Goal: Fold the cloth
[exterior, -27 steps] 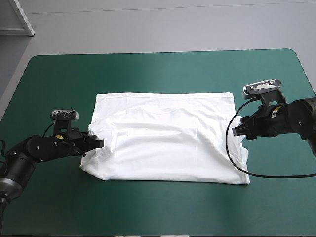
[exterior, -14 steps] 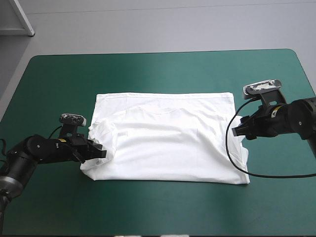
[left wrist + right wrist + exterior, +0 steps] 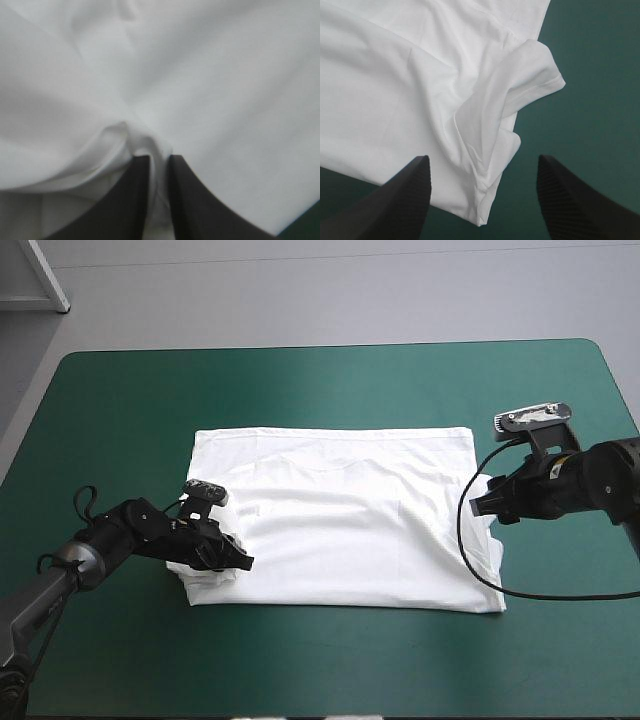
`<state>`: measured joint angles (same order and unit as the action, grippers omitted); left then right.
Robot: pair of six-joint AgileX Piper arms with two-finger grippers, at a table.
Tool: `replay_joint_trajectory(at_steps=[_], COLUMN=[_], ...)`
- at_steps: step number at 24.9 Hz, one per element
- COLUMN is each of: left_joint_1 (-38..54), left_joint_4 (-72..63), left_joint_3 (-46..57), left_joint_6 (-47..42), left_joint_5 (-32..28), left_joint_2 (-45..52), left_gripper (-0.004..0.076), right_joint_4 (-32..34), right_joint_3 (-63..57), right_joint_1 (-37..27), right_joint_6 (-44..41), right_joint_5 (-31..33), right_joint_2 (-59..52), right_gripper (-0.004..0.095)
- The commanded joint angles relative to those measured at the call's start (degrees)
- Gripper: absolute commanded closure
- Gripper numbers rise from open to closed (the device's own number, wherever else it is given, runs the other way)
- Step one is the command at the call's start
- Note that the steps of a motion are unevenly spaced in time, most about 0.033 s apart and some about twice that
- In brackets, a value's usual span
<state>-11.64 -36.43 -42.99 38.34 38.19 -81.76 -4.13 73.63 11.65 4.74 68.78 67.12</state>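
Left-sleeve fold in progress.
Left end effector (image 3: 159, 160) pinched on T-shirt (image 3: 350, 520) edge; right end effector (image 3: 482, 160) half open, empty, over right sleeve (image 3: 530, 75). Next: lay inward, release.

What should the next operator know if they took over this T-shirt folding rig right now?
Left gripper: fingers shut on the T-shirt, cloth bunched between them near its near-left corner.
Right gripper: open at the right sleeve, holding nothing.
T-shirt: spread mostly flat mid-table on the teal-green cover; the right sleeve is rumpled and sticks out past the side.
Done: shirt laid out; left-side fold begun.
Left: probably lay the left fold down, fold the right sleeve in, then fold the body into a bundle.
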Motion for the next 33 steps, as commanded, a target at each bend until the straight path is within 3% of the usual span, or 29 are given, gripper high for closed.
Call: replay_joint_trajectory(at_steps=[1, 4, 6, 9, 12, 15, 17, 18, 24, 33], left_joint_1=[-0.7, -0.7, -0.7, -0.7, -0.7, -0.7, -0.7, -0.7, -0.7, -0.7], left_joint_4=[-1.0, -0.3, 2.2, 13.6, 20.5, 21.8, 21.8, 21.5, 20.3, 20.2], left_joint_3=[-2.4, -4.6, -6.8, -15.3, -22.5, -26.0, -26.9, -26.9, -26.9, -26.9], left_joint_6=[0.1, -1.0, -5.1, -13.5, -18.6, -19.8, -19.8, -19.8, -20.2, -20.2], left_joint_5=[-0.8, 1.4, 3.1, 8.4, 10.7, 11.5, 11.6, 11.7, 12.7, 12.9], left_joint_2=[2.0, 2.6, 3.1, 6.1, 9.0, 11.2, 12.8, 12.9, 12.9, 12.9], left_gripper=[0.0377, 0.0189, 0.015, 0.0155, 0.0157, 0.0157, 0.0157, 0.0157, 0.0157, 0.0157], right_joint_4=[-0.2, 0.2, 1.6, 8.0, 7.5, 3.8, -7.7, -10.3, -13.2, -15.3], right_joint_3=[1.6, 1.6, 1.6, 1.5, 0.4, -1.6, -3.5, -3.6, -3.4, -3.4], right_joint_1=[0.1, 0.1, 0.1, 0.0, -2.9, -8.9, -16.5, -17.7, -18.9, -18.9], right_joint_6=[-0.1, -0.1, -0.8, -3.4, -3.2, 0.3, 7.7, 9.9, 13.7, 16.4], right_joint_5=[-1.6, -2.5, -3.5, -5.0, -6.0, -8.0, -11.5, -12.8, -15.7, -23.8], right_joint_2=[-1.3, -1.3, -1.3, -1.2, 0.6, 3.4, 8.5, 10.3, 24.9, 30.7], right_gripper=[0.0332, 0.0331, 0.0331, 0.0331, 0.0331, 0.0331, 0.0332, 0.0332, 0.0332, 0.037])
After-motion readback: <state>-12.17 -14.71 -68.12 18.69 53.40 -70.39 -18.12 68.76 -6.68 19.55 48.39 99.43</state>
